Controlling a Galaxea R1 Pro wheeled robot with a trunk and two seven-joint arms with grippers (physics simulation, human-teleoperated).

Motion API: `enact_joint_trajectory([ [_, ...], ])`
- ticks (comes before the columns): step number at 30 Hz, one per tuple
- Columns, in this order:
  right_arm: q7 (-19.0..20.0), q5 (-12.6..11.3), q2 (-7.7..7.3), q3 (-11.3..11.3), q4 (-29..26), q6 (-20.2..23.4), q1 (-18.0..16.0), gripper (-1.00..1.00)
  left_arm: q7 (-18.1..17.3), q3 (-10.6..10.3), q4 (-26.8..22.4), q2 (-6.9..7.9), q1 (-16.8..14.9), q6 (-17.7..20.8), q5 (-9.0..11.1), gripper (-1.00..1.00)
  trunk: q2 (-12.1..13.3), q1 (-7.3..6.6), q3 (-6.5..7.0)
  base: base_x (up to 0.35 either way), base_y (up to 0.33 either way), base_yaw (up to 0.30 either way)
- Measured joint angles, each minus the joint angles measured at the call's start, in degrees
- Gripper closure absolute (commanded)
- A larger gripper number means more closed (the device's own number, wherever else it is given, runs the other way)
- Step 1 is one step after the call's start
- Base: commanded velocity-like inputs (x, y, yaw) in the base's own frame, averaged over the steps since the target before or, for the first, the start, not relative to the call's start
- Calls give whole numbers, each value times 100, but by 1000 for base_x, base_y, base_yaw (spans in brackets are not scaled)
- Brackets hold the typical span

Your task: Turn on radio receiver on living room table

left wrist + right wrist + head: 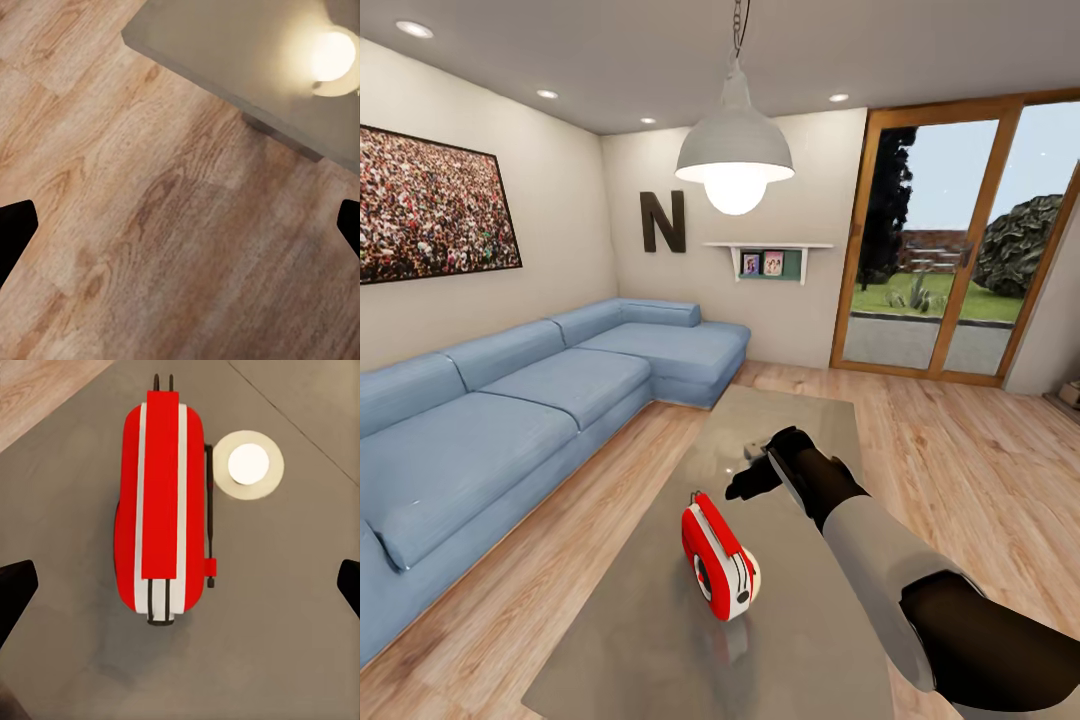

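**Head view: right gripper poised over the radio, ready to come down on it**

The radio receiver (720,567) stands upright on the glossy grey table (660,660), towards the near end and roughly mid-width, with its round dark dial facing near and left. From above, in the right wrist view, the radio receiver (163,502) is a red band edged in white, its thin handle running along one side, sitting squarely between the two dark fingertips (15,592) at the frame's edges. Those tips stand wide apart, so the right gripper (760,468) is spread and holds nothing; it hangs above the table just beyond the radio, slightly to its right, not touching it.

The step in hand appears to be the final approach. To do it well, the arm should probably descend slowly, keeping the radio centred between the fingers, and touch or press it lightly. A sideways shove against so narrow an upright box could tip it over. The glossy top likely offers little grip, so the box might also slide.

The left gripper (180,225) also shows its two tips set far apart, over the plank floor (112,187) beside a table corner (225,45), well clear of the work. The blue corner sofa (510,400) lies to the left, and the white pendant lamp (735,150) hangs over the far end of the table.
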Motion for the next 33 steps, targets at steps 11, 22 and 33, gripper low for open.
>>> enact_joint_trajectory([
  [11, 0, -1, 0, -1, 0, -2, 0, -100, 52, 60, 0, 18, 0, -234, -22, -100, -441, 242, -197, 0, 0, 0],
  [22, -9, -1, 0, -3, -15, -3, 0, -100, 108, 377, 22, 86, 0, -222, -64, -100, -882, 483, -395, 0, 0, 0],
  [33, 7, 7, 0, -2, -15, -8, 0, -100, 267, 418, 131, 108, 0, -235, -69, -100, -1324, 725, -592, 0, 0, 0],
])
